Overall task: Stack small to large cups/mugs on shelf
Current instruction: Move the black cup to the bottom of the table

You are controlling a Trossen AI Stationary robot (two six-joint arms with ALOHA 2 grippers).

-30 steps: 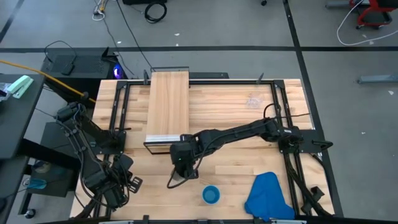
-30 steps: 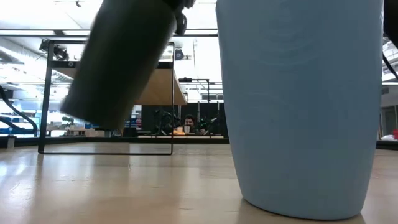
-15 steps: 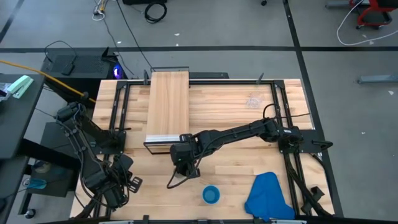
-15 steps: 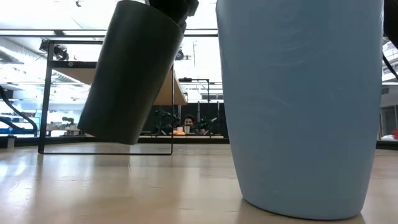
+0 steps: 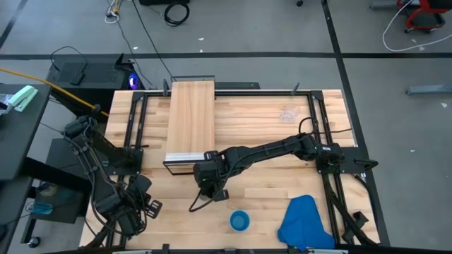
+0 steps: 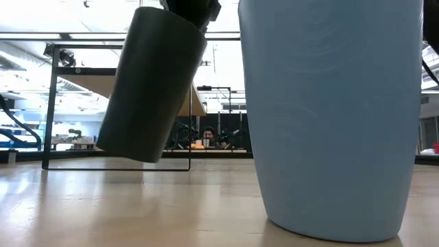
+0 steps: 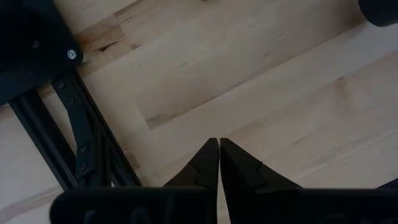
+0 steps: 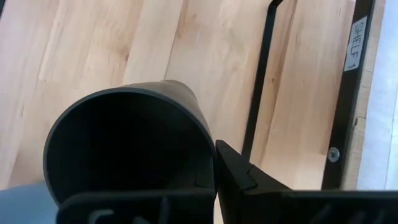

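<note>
Currently: right gripper (image 5: 209,185) clamped on rim of black cup (image 6: 152,86), one finger (image 8: 239,171) outside the wall, the other presumably inside. Cup held clear of the table (image 5: 261,180), tilted, mouth uppermost, just in front of the pale front edge of the shelf (image 5: 191,120). Blue cup (image 5: 239,221) upright on the table nearer the front edge, apart from the black one. Blue cloth (image 5: 305,220) beside it. Clear cup (image 5: 287,113) faintly visible far back on the right side of the table.

Left gripper (image 7: 218,163) pinched shut, empty, parked over the left front corner.

Judged step: carrying black cup to shelf. To do well: level the cup before lowering, lift above the shelf's front edge, set base flat on the wood, release only once seated. Rim-only grip likely prone to swing; slow moves advised.
</note>
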